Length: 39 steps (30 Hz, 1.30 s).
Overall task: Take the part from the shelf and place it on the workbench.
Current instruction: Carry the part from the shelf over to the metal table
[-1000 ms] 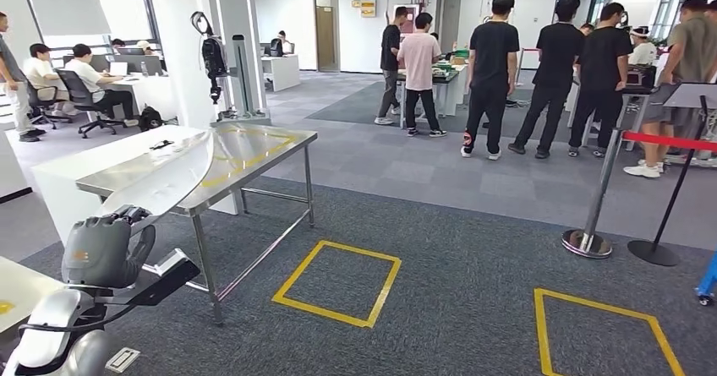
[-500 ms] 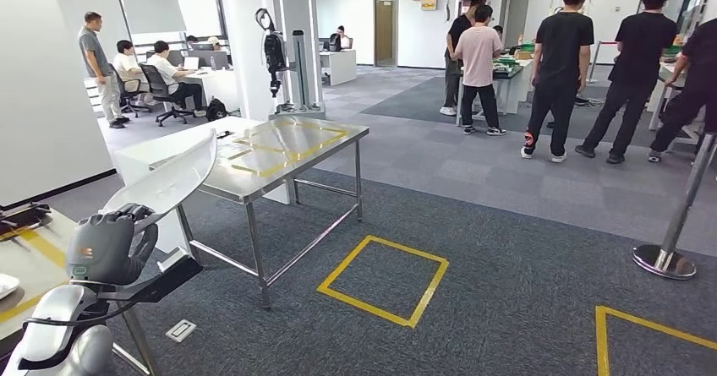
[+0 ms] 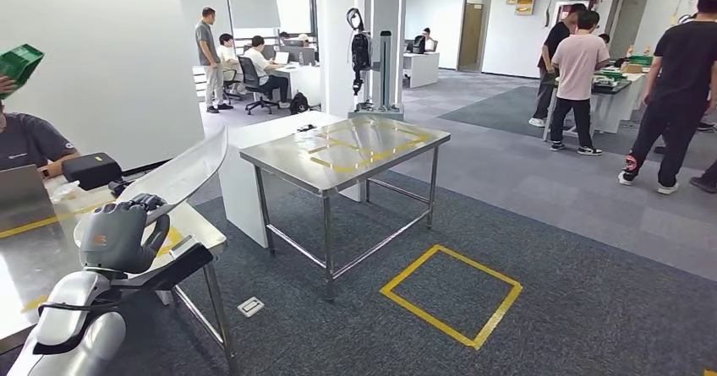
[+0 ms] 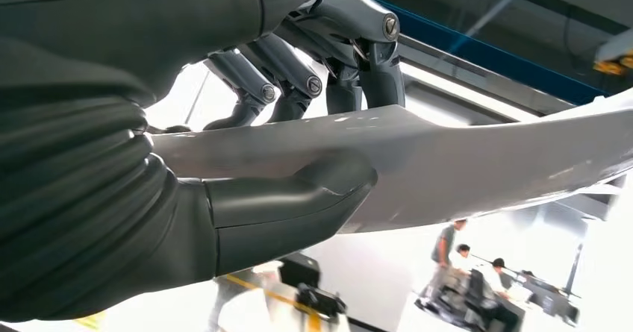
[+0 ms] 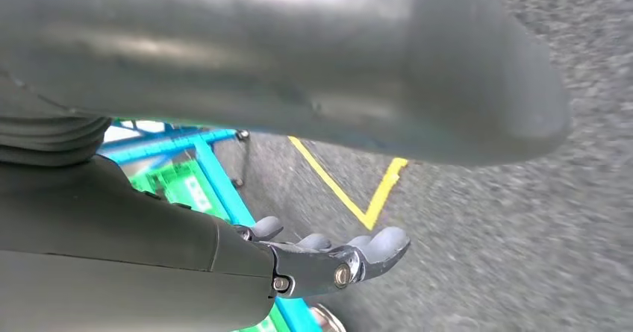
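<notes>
Part (image 3: 182,173), a long curved grey panel, sat clamped in my left hand (image 3: 118,237); on the left wrist camera I saw the thumb (image 4: 298,201) pressed on one face and the fingers (image 4: 298,86) on the other; it rose above the near steel bench (image 3: 34,258); my right hand (image 5: 328,261) hung over carpet, fingers apart, holding nothing; the marked workbench (image 3: 347,152) stood ahead.

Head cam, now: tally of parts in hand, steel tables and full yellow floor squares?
Curved grey part, held by left hand: 1
Steel tables, one centre, one near left: 2
Full yellow floor squares: 1
Total: 4
</notes>
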Tool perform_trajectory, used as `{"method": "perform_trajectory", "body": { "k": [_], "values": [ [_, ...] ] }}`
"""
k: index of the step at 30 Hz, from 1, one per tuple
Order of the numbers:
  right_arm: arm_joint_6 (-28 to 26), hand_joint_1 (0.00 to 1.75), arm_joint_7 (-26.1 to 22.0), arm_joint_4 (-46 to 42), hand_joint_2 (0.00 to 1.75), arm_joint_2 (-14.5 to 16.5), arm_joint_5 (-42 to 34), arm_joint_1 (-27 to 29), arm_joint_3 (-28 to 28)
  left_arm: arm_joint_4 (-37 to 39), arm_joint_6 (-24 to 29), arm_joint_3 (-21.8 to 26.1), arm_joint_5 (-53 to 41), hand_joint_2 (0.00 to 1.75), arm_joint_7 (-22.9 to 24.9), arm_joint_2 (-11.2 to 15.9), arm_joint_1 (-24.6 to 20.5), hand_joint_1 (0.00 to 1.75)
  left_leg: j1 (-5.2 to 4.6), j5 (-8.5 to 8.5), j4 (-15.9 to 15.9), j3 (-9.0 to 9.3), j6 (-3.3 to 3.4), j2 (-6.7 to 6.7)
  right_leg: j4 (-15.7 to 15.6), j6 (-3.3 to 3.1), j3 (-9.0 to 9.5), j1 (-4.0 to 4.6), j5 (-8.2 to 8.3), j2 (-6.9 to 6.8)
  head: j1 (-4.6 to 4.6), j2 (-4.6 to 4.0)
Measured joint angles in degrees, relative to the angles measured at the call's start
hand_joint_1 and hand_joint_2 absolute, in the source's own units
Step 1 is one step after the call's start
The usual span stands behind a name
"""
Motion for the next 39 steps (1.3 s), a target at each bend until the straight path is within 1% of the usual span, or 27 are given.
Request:
{"method": "perform_trajectory", "body": {
  "k": [2, 4, 6, 8, 10, 11, 12, 13, 15, 16, 17, 19, 21, 23, 24, 25, 26, 27, 28, 30, 32, 34, 35, 36, 37, 38, 39],
  "values": [
    [0.0, 0.0, -0.3, 0.0, 0.0, 0.0, 0.0, 0.0, 0.0, 0.1, -0.2, 0.0, 0.0, 1.75, 0.1, -0.1, -0.3, 1.75, 0.09, 0.16, 0.0, -0.43, -0.82, -1.37, -2.0, -0.3, 0.98, 0.05, 0.04, 0.86, 0.01, 0.0],
    [0.0, 0.0, -0.3, 0.0, 0.0, 0.1, 0.0, -0.2, -0.1, 0.2, -0.5, 0.0, 0.0, 1.75, 0.1, -0.1, -0.5, 1.75, 0.2, 0.45, -0.3, -0.77, -1.56, -2.13, -2.3, -0.98, 1.21, 0.0, 0.28, -0.69, 0.01, 0.0],
    [0.1, 0.0, -0.2, 0.0, 0.0, 0.1, -0.1, -0.4, -0.2, 0.4, -0.8, -0.1, 0.0, 1.75, 0.2, -0.1, -0.9, 1.75, 0.0, -0.76, 1.7, -1.97, -2.14, 0.99, -2.8, -1.82, 1.47, -0.15, 0.52, -2.11, -0.18, 0.0],
    [0.1, 0.0, -0.2, 0.0, 0.0, 0.1, -0.2, -0.2, -0.3, 0.6, -1.0, -0.2, 0.0, 1.75, 0.4, -0.3, -1.3, 1.75, -0.07, -3.98, 8.0, -5.06, -2.61, 5.15, -3.0, -2.36, 1.56, 0.0, 0.48, -3.49, -0.35, 0.0],
    [0.1, 0.0, -0.2, 0.0, 0.0, 0.2, -0.3, 0.0, -0.4, 0.9, -1.1, -0.4, 0.0, 1.75, 0.6, -0.5, -1.4, 1.75, 0.08, -6.25, 14.6, -8.28, -2.95, 6.22, -2.9, -2.55, 1.59, 0.1, 0.32, -5.01, -0.34, 0.0],
    [0.1, 0.0, -0.2, 0.0, 0.0, 0.2, -0.4, 0.0, -0.4, 1.1, -1.2, -0.4, -0.1, 1.75, 0.6, -0.5, -1.4, 1.75, 0.13, -5.92, 15.3, -8.67, -2.98, 6.32, -2.9, -2.56, 1.65, 0.13, 0.22, -5.79, -0.35, 0.0],
    [0.1, 0.0, -0.2, 0.0, 0.0, 0.2, -0.5, 0.0, -0.5, 1.3, -1.3, -0.4, -0.1, 1.75, 0.7, -0.6, -1.4, 1.75, 0.13, -4.6, 13.8, -7.88, -2.92, 6.49, -2.9, -2.52, 1.79, 0.16, 0.09, -6.56, -0.34, 0.0],
    [0.1, 0.0, -0.2, 0.0, 0.0, 0.2, -0.5, 0.0, -0.5, 1.4, -1.3, -0.4, -0.2, 1.75, 0.7, -0.6, -1.5, 1.75, 0.07, -2.64, 10.3, -6.0, -2.73, 7.02, -2.9, -2.43, 2.02, 0.2, -0.08, -7.31, -0.34, 0.0],
    [0.1, 0.0, -0.2, 0.0, 0.0, 0.2, -0.5, 0.0, -0.5, 1.5, -1.5, -0.5, -0.2, 1.75, 0.7, -0.8, -1.9, 1.75, -0.45, 0.0, 2.7, -1.87, -1.9, 9.56, -2.8, -2.05, 2.53, 0.44, -0.5, -8.66, -0.34, 0.0],
    [0.1, 0.0, -0.2, 0.0, 0.0, 0.2, -0.5, -0.1, -0.5, 1.5, -1.5, -0.5, -0.2, 1.75, 0.7, -1.0, -2.1, 1.75, -0.74, 0.46, 0.5, -0.71, -1.38, 10.35, -2.8, -1.81, 2.73, 0.6, -0.67, -9.29, -0.32, 0.0],
    [0.1, 0.0, -0.2, 0.0, 0.0, 0.2, -0.5, -0.1, -0.5, 1.6, -1.6, -0.5, -0.2, 1.75, 0.7, -1.1, -2.4, 1.75, -0.98, 0.37, -0.4, -0.3, -0.9, 10.62, -2.9, -1.54, 2.92, 0.76, -0.8, -9.94, -0.3, 0.0],
    [0.0, 0.0, -0.2, 0.0, 0.0, 0.2, -0.5, -0.2, -0.5, 1.8, -1.7, -0.5, -0.2, 1.75, 0.7, -1.2, -2.6, 1.75, -0.94, 0.58, -0.6, -0.24, -0.13, 9.0, -3.0, -0.98, 3.31, 0.85, -1.09, -11.23, -0.24, 0.0],
    [0.0, 0.0, -0.3, 0.0, 0.0, 0.2, -0.5, -0.3, -0.5, 2.0, -1.8, -0.5, -0.2, 1.75, 0.7, -1.3, -3.0, 1.75, -0.54, 0.87, -1.1, 0.01, 0.51, 7.61, -1.5, -0.33, 2.95, 0.6, -2.36, -9.38, -0.22, 0.0],
    [0.0, 0.0, -0.5, 0.0, 0.0, 0.2, -0.5, -0.2, -0.5, 2.2, -1.8, -0.6, -0.2, 1.75, 0.8, -1.7, -3.4, 1.75, -0.22, 1.03, -1.3, 0.07, 0.98, 6.3, 4.6, 0.23, 0.16, 0.36, -5.5, -5.48, -0.16, 0.0],
    [0.0, 0.0, -0.6, 0.0, 0.0, 0.2, -0.5, -0.1, -0.6, 2.4, -1.8, -0.7, -0.2, 1.75, 0.8, -1.8, -3.4, 1.75, -0.17, 1.04, -1.3, 0.01, 1.11, 5.57, 8.6, 0.4, -1.82, 0.33, -7.08, -4.39, -0.13, 0.0],
    [0.0, 0.0, -0.5, 0.0, 0.0, 0.1, -0.5, 0.0, -0.6, 2.6, -1.8, -0.8, -0.2, 1.75, 0.8, -1.9, -3.4, 1.75, -0.15, 1.03, -1.2, -0.04, 1.17, 4.75, 11.7, 0.51, -3.56, 0.32, -8.02, -3.89, -0.1, 0.0],
    [0.0, 0.0, -0.3, 0.0, 0.0, 0.1, -0.5, 0.0, -0.6, 2.8, -1.8, -0.8, -0.2, 1.75, 0.7, -2.0, -3.3, 1.75, -0.14, 1.04, -1.2, -0.07, 1.18, 3.88, 13.0, 0.55, -4.46, 0.31, -7.86, -3.75, -0.09, 0.0],
    [0.0, 0.0, -0.2, 0.0, 0.0, 0.1, -0.5, 0.0, -0.7, 2.9, -1.8, -0.9, -0.1, 1.75, 0.7, -2.0, -3.3, 1.75, -0.11, 1.02, -1.0, -0.08, 1.13, 3.03, 12.0, 0.54, -4.27, 0.27, -6.57, -3.65, -0.08, 0.0],
    [0.0, 0.0, -0.1, 0.0, 0.0, 0.1, -0.5, 0.0, -0.7, 3.0, -1.8, -0.9, -0.1, 1.75, 0.7, -2.0, -3.3, 1.75, -0.05, 0.98, -0.9, -0.09, 1.01, 2.19, 8.9, 0.5, -3.04, 0.19, -4.48, -3.23, -0.07, 0.0],
    [0.0, 0.0, -0.2, 0.0, 0.0, 0.1, -0.5, 0.0, -0.7, 3.1, -1.8, -0.9, -0.1, 1.75, 0.7, -2.0, -3.5, 1.75, 0.04, 0.81, -0.3, -0.31, 0.47, 0.64, 1.2, 0.42, 0.35, -0.13, -1.02, -0.67, -0.07, 0.0],
    [0.0, 0.0, -0.6, 0.0, 0.0, 0.1, -0.5, 0.0, -0.7, 3.2, -1.8, -0.9, -0.1, 1.75, 0.7, -2.0, -3.6, 1.75, 0.12, 0.92, -0.1, -0.81, -0.38, -0.79, -2.3, 0.18, 2.01, -0.22, -0.28, 1.06, -0.08, 0.0],
    [0.0, 0.0, -0.9, 0.0, 0.0, 0.2, -0.5, -0.1, -0.7, 3.3, -1.8, -0.9, -0.1, 1.75, 0.7, -1.8, -3.6, 1.75, 0.26, 1.37, -0.5, -1.16, -1.29, -2.3, -2.6, -0.45, 2.2, -0.17, -0.26, -0.04, -0.06, 0.0],
    [0.0, 0.0, -0.8, 0.0, 0.0, 0.2, -0.4, -0.2, -0.7, 3.3, -1.8, -0.9, -0.1, 1.75, 0.7, -1.6, -3.6, 1.75, 0.2, 1.34, -0.5, -1.39, -1.63, -2.02, -2.8, -0.87, 2.34, -0.23, -0.1, -0.81, -0.08, 0.0],
    [0.0, 0.0, -0.8, 0.0, 0.0, 0.2, -0.5, -0.3, -0.7, 3.4, -1.8, -1.0, 0.0, 1.75, 0.8, -1.4, -3.6, 1.75, 0.09, 0.82, 0.3, -1.92, -1.9, -0.75, -3.1, -1.36, 2.51, -0.32, 0.05, -1.56, -0.15, 0.0],
    [0.0, 0.0, -0.8, 0.0, 0.0, 0.2, -0.5, -0.3, -0.7, 3.4, -1.8, -1.0, 0.0, 1.75, 0.8, -1.3, -3.7, 1.75, -0.03, -0.27, 2.3, -2.94, -2.12, 1.18, -3.4, -1.78, 2.66, -0.39, 0.18, -2.33, -0.24, 0.0],
    [0.1, 0.0, -0.8, 0.0, 0.0, 0.2, -0.5, -0.2, -0.7, 3.4, -1.8, -1.1, 0.0, 1.75, 0.8, -1.2, -3.8, 1.75, -0.08, -1.86, 5.4, -4.46, -2.29, 3.48, -3.5, -2.08, 2.75, -0.24, 0.18, -3.01, -0.32, 0.0],
    [0.1, 0.0, -0.8, 0.0, 0.0, 0.2, -0.6, -0.1, -0.8, 3.5, -1.8, -1.1, 0.0, 1.75, 0.8, -1.3, -3.8, 1.75, -0.01, -3.59, 9.3, -6.35, -2.48, 5.02, -3.5, -2.33, 2.77, -0.13, 0.12, -3.72, -0.4, 0.0]
  ]
}}
